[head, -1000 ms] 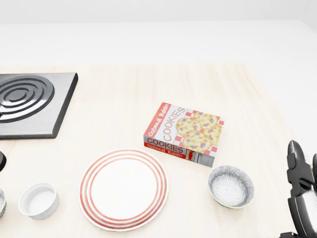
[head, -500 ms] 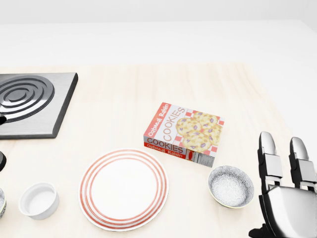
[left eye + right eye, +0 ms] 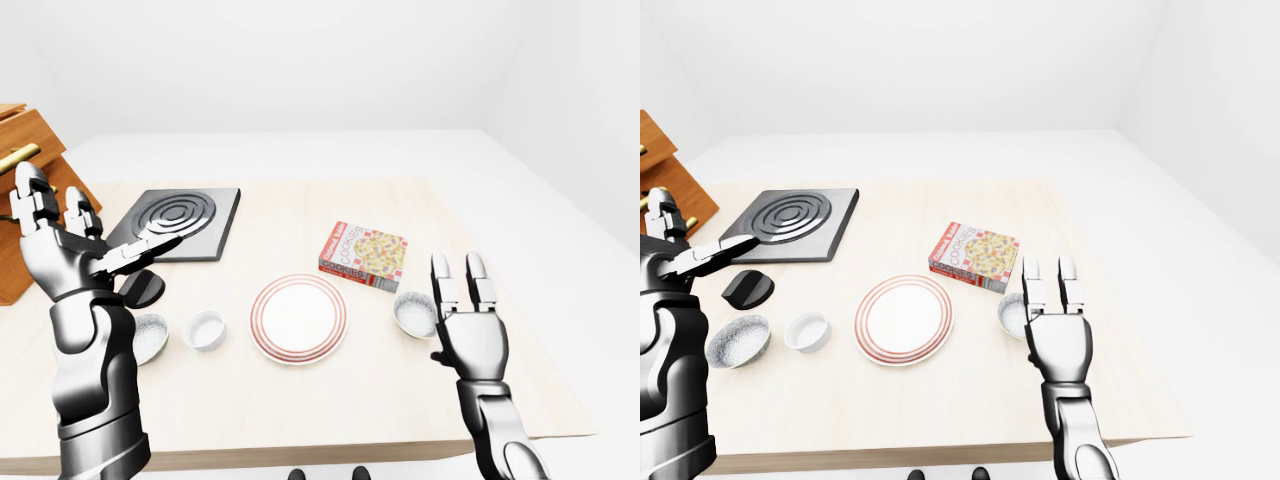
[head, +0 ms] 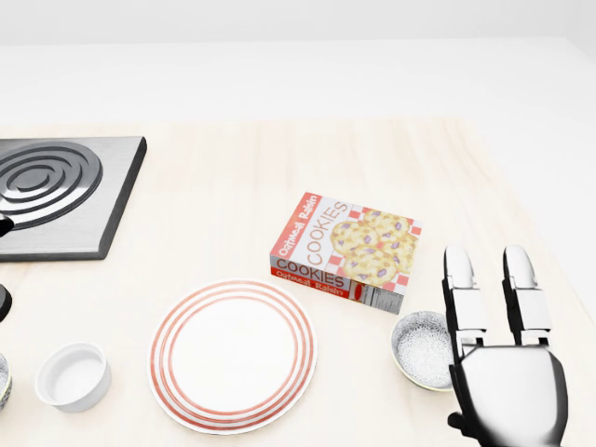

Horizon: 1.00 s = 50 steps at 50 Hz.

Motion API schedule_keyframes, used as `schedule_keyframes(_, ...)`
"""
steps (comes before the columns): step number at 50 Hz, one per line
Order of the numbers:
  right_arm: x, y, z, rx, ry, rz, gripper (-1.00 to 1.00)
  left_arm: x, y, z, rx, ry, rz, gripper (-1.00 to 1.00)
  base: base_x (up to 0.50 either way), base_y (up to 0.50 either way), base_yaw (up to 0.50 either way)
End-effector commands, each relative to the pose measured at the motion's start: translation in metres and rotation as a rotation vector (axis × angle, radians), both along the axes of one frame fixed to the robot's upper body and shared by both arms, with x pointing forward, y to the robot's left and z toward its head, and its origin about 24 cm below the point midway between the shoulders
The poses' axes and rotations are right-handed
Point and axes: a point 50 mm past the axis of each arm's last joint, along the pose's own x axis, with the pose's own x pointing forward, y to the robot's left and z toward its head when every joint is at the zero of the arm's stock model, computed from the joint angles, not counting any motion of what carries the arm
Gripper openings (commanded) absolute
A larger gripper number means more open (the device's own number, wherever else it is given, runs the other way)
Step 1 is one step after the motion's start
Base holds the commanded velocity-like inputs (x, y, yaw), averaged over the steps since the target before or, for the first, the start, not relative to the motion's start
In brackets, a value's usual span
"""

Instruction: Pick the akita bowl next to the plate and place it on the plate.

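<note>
The akita bowl (image 4: 417, 350), grey and speckled, sits upright on the worktop (image 4: 233, 177) near its right edge. It lies to the right of the red-ringed plate (image 4: 233, 356), apart from it, and the plate is bare. A cookie box (image 4: 349, 250) lies flat just beyond both, toward the top of the head view.

The right robot hand (image 4: 507, 372) has its fingers straight and spread wide and grips nothing. In the head view it stands over the bowl's right rim and hides that part. The left-eye view shows the fingers beside the bowl's right side. No view settles whether they touch it.

Only the eye views show more than a fingertip of the left robot hand (image 3: 65, 255). It is raised over the worktop's left edge with its fingers wide and nothing in it. The eye views also show in full a second speckled bowl (image 3: 737, 340) and a dark round item (image 3: 748, 288) near that left edge, which the head view cuts to slivers. A wooden block (image 3: 25, 140) stands at the far left. A white ramekin (image 4: 73, 375) sits left of the plate, and a black hob (image 4: 56, 191) lies at the worktop's left, toward the top of the head view.
</note>
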Motion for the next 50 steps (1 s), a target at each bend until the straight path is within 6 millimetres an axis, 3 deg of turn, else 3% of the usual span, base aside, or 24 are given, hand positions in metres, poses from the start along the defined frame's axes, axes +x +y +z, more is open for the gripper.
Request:
schedule_keyframes(1, 0.007, 0.006, -0.017, -0.049, 0.006, 0.04, 1.0, 0.0, 0.0, 0.0, -0.001, -0.001, -0.001, 1.0, 0.0, 0.0, 0.0)
schedule_keyframes(23, 0.022, 0.004, -0.059, -0.086, 0.191, 0.072, 1.0, 0.0, -0.001, 0.0, -0.001, 0.0, -0.003, 1.0, 0.0, 0.0, 0.0)
schedule_keyframes(50, 0.044, -0.009, -0.074, 0.003, 0.272, 0.016, 1.0, 0.001, -0.002, -0.003, -0.007, 0.008, -0.015, 1.0, 0.0, 0.0, 0.0)
